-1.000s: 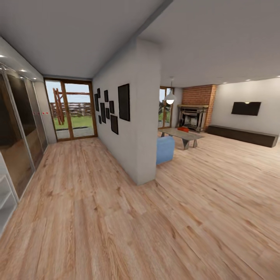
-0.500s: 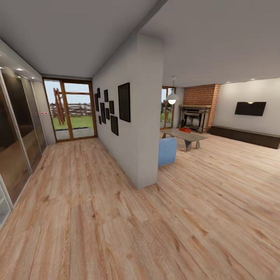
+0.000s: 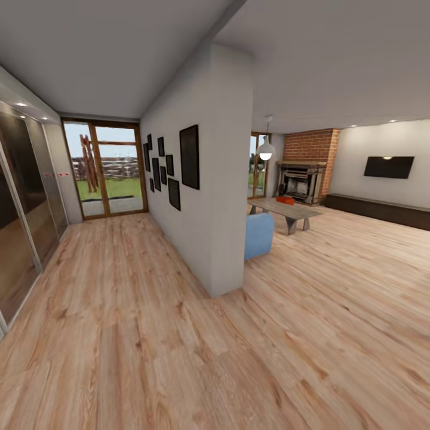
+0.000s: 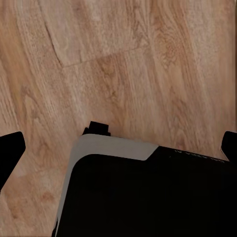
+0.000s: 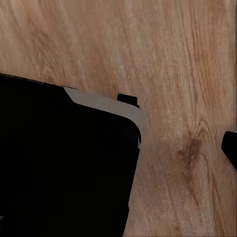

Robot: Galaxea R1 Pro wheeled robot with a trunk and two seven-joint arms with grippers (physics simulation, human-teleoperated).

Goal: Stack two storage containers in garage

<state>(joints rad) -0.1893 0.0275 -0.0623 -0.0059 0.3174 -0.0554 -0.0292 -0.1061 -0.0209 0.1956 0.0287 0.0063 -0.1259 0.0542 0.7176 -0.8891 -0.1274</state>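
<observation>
1. Left fingers [image 4: 11,150]: in the left wrist view the two dark tips sit at opposite edges of the frame, spread wide apart. Nothing is between them, and they touch nothing. They hang over the wood floor [image 4: 123,64] and the robot's black base [image 4: 148,197].
2. Right fingers [image 5: 230,150]: in the right wrist view one dark tip shows at the frame's edge. The other cannot be made out, so how far they are open cannot be told. Nothing is seen held. Below lie the planks [image 5: 173,59] and the black base [image 5: 64,163].
3. No brand, label or readable writing is visible anywhere.
4. Head view: a white dividing wall [image 3: 209,179] stands at 12 o'clock, with dark picture frames [image 3: 189,156] on its hallway face.
5. At 10 o'clock a wood-framed glass door [image 3: 107,170] ends the hallway. Grass and a fence show through it. Glossy dark sliding panels [image 3: 27,197] run along the 9 o'clock side.
6. The living room [image 3: 334,239] opens at 2 o'clock. It has a brick fireplace [image 3: 304,170], a wall TV [image 3: 389,166] over a long low cabinet [image 3: 382,210], and a hanging lamp [image 3: 266,150].
7. A blue sofa end [image 3: 258,235] juts from behind the wall.
8. Beyond it stands the low grey coffee table. A small red-orange container [image 3: 285,200] lies on its far end, in front of the fireplace. It is too small to tell whether it is one bin or two.
</observation>
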